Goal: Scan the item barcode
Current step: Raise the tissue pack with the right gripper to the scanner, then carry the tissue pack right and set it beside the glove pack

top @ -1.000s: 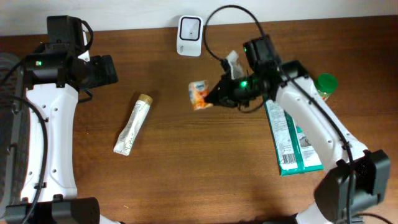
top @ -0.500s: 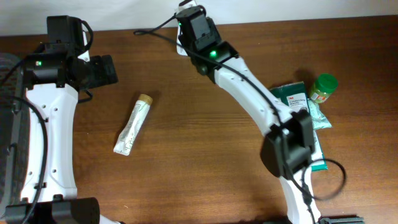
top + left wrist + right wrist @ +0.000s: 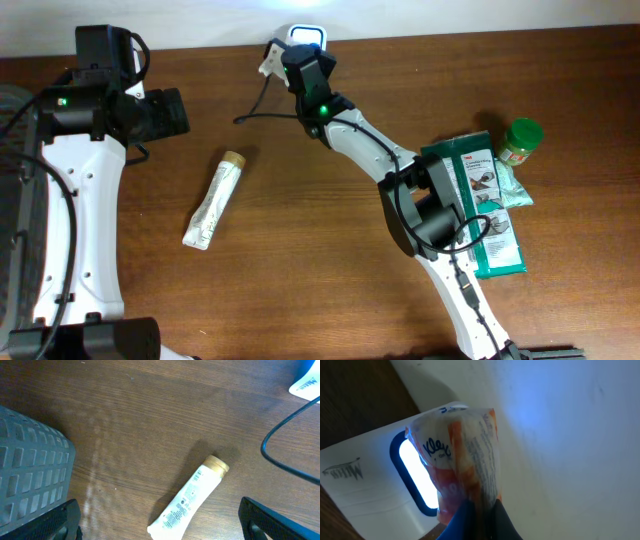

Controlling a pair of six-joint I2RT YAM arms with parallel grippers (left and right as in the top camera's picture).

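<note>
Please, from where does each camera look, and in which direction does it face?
Overhead: above the brown wooden table, facing straight down; the left arm and right arm show.
Left wrist: on the left arm, facing down at a white tube with a tan cap and a grey plastic basket; its black fingertips show, wide apart.
Right wrist: facing the lit white scanner by the wall; the right pincer holds an orange-and-white tissue pack before it.
Shared: overhead and left wrist both show the tube.
</note>
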